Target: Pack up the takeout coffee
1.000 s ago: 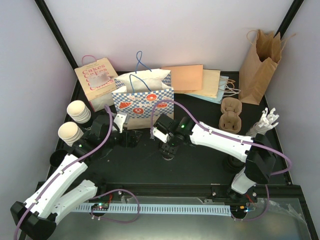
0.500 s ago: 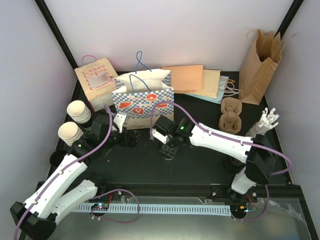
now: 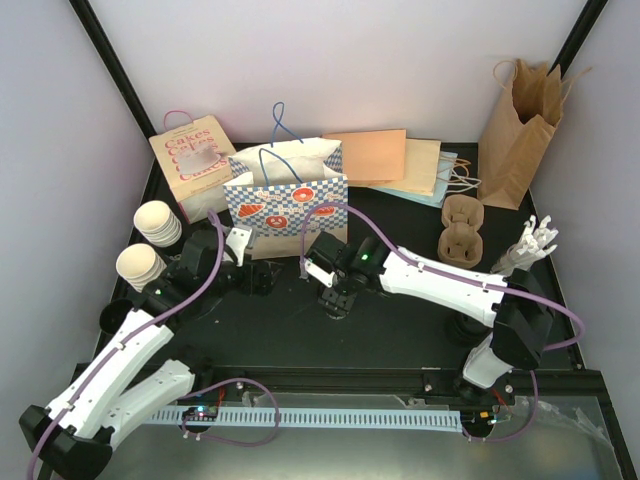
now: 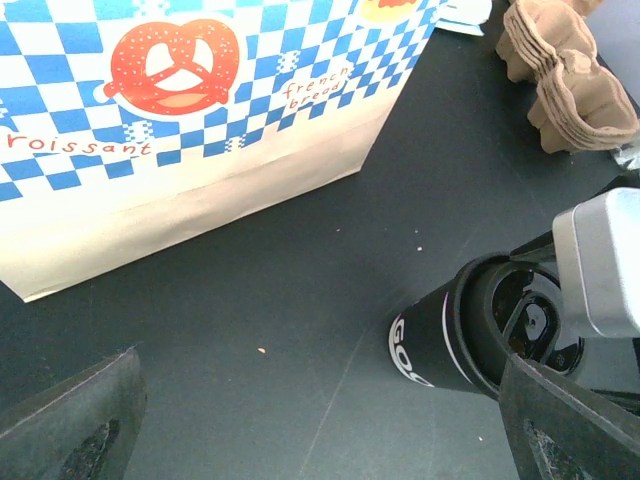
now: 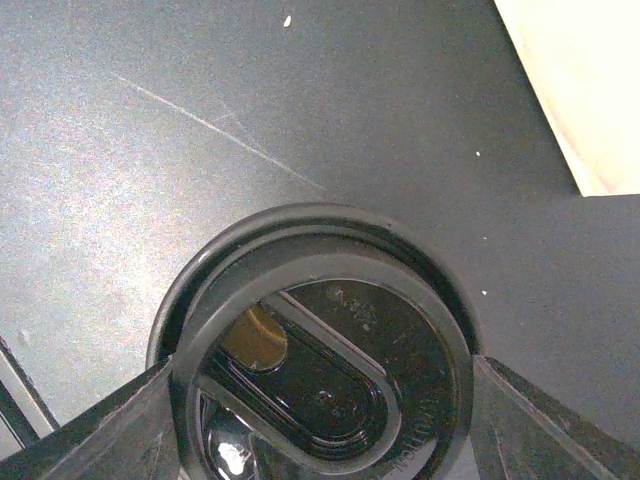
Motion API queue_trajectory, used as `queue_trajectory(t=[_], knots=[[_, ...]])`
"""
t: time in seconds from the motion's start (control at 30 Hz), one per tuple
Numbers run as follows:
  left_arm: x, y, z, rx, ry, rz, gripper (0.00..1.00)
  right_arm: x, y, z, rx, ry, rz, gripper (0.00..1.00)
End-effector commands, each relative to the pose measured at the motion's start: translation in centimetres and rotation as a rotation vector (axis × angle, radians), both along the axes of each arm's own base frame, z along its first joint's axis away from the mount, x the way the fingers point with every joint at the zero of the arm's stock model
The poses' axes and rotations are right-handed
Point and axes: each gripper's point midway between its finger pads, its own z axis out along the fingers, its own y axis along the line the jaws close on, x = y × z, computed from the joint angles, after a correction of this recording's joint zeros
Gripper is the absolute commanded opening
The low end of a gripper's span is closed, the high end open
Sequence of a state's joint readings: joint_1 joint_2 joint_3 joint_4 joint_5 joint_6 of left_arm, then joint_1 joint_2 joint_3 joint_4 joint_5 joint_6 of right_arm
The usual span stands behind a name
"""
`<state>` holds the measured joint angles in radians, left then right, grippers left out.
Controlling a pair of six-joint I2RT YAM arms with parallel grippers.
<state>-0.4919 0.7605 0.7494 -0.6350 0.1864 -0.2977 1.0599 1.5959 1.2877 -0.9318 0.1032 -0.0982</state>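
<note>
A black cup [image 4: 440,345] with white lettering stands on the dark table in front of the checkered bag [image 3: 285,205]. A round black lid [image 5: 330,370] sits over its mouth, slightly off-centre, so the cup's rim [image 5: 215,255] shows at the upper left. My right gripper [image 5: 325,400] is over the cup [image 3: 337,300], shut on the lid, with its fingers [image 5: 130,430] against the lid's two sides. To the cup's left, my left gripper [image 3: 258,278] stands open; in its wrist view nothing lies between the fingers [image 4: 70,420]. Two stacks of cream ribbed cups [image 3: 158,222] lie at the far left.
Behind the cup stands a blue-and-white checkered paper bag [image 4: 200,110]. A brown pulp cup carrier [image 3: 462,230] lies at the right, with a tall brown bag [image 3: 518,125] behind it. There is a "Cakes" bag [image 3: 192,165] at the back left and flat bags [image 3: 395,160] at the back.
The right gripper has stayed in place over the black cup. The left arm has hardly moved.
</note>
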Motion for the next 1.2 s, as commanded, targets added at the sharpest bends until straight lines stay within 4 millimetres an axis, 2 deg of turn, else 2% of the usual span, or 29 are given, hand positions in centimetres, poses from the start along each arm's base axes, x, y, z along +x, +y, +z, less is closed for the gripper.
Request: queue_trajectory(t=[0.0,0.33,0.6,0.7,0.83,0.93,1.07,1.17], knots=[[0.2,0.4,2.5,-0.005,-0.06,0.01,0.99,0.5,-0.1,2.2,0.05,-0.06,-0.029,0.74],[0.5,1.4,5.4,0.028,-0.112,0.046,0.99,1.3,-1.2,4.3,0.096,-0.123,-0.092,0.74],[0.9,2.4,8.4,0.06,-0.138,0.088,0.99,1.7,-2.9,4.3,0.113,-0.101,-0.193,0.72],[1.6,3.1,10.3,0.095,-0.16,0.107,0.99,1.7,-3.8,4.2,0.124,-0.089,-0.236,0.71],[3.4,4.4,13.6,0.148,-0.192,0.154,0.98,1.6,-4.9,4.3,0.138,-0.085,-0.268,0.7],[5.3,4.7,15.3,0.171,-0.199,0.152,0.93,1.5,-5.7,4.7,0.147,-0.095,-0.285,0.7],[8.8,3.8,16.5,0.156,-0.169,0.125,0.82,1.5,-6.4,5.5,0.165,-0.1,-0.309,0.7],[11.6,2.8,16.9,0.131,-0.169,0.112,0.8,1.5,-7.1,6.2,0.186,-0.109,-0.337,0.7]])
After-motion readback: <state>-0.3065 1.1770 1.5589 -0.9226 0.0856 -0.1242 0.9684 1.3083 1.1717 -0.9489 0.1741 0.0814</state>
